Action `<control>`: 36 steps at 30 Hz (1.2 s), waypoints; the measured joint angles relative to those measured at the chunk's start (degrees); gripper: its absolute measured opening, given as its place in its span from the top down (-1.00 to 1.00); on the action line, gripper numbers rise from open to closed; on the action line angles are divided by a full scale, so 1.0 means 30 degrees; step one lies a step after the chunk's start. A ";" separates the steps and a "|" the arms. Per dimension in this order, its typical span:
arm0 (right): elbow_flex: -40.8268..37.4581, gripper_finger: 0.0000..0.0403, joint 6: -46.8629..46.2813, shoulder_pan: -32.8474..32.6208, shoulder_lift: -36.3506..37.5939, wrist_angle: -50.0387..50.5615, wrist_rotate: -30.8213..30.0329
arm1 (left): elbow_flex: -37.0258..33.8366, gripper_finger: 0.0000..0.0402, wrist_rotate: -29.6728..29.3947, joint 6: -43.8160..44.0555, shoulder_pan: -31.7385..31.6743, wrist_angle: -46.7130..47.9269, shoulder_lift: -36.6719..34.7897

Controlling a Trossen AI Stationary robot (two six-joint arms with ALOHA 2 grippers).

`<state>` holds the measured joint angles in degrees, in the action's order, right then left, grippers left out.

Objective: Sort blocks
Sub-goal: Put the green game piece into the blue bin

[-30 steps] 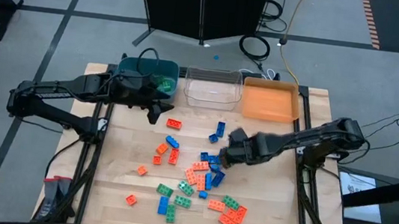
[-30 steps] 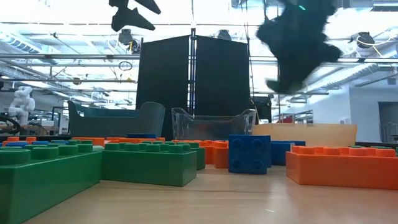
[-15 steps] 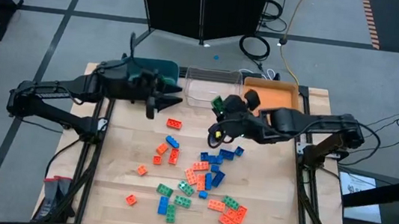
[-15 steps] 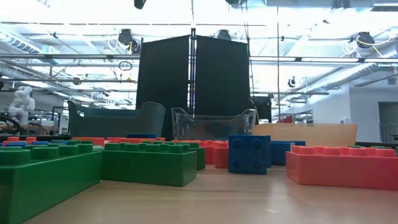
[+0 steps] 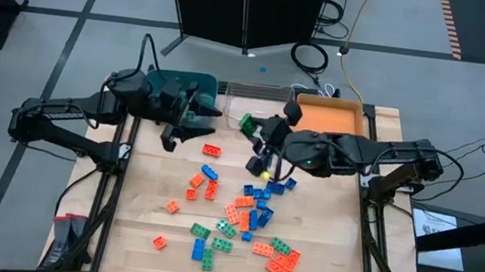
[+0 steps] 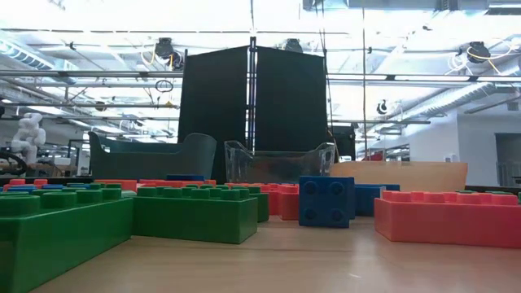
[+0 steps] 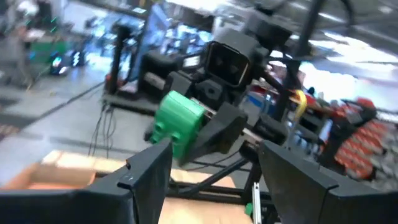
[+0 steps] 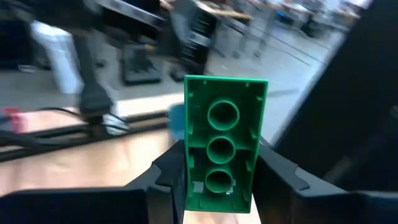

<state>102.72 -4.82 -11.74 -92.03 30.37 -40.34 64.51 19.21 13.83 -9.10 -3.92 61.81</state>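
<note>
The right gripper [image 5: 257, 130] is raised over the far middle of the table, pinching a green block [image 5: 247, 122] between its fingers [image 8: 169, 167]; in the right wrist view the block [image 8: 225, 142] stands lengthwise out of the grip, its long axis running straight away from the wrist, its hollow underside with three round tubes turned to the camera; from above it sits just in front of the left part of the clear bin [image 5: 249, 92].

The left gripper [image 5: 191, 119] is beside the teal bin at the far left, fingers [image 7: 146, 175] spread with nothing between them; its wrist view looks across at the green block [image 7: 177, 122] in the other arm's grip.

There are three bins along the far edge: teal, clear and one orange bin [image 5: 328, 121] at the right.

The remaining blocks [image 5: 243, 214] lie scattered on the wooden table [image 5: 149, 194], mostly middle to near right, in green, blue and orange-red; the heap overlaps too much for a sure count of each colour; roughly two dozen or more in all; their long axes point every way.
</note>
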 joint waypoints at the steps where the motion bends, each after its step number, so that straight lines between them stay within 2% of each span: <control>1: 0.0007 0.39 0.0255 -0.0001 0.0000 -0.0454 0.0502 | 0.0000 -0.21 0.0147 -0.0435 0.0062 -0.0420 0.0128; 3: 0.0007 0.39 0.0559 -0.0006 0.0000 -0.0946 0.1083 | -0.0003 -0.21 0.0376 -0.1163 0.0096 -0.0953 0.0338; 16: 0.0007 0.39 0.1769 0.0020 0.0000 -0.2484 0.1058 | -0.0007 -0.21 0.0151 -0.2771 0.0021 -0.1786 0.2132; 29: 0.0007 0.39 0.1437 0.0020 0.0000 -0.1327 0.1069 | -0.0007 -0.21 0.0115 -0.2779 -0.0213 -0.2340 0.1592; 36: 0.0007 0.39 0.1463 0.0290 0.0000 -0.1653 0.2617 | -0.0007 -0.21 0.0100 -0.2908 -0.0205 -0.2674 0.1798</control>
<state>102.74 -0.43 -10.87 -92.03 25.41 -32.49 64.49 19.51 5.11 -9.72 -11.94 67.20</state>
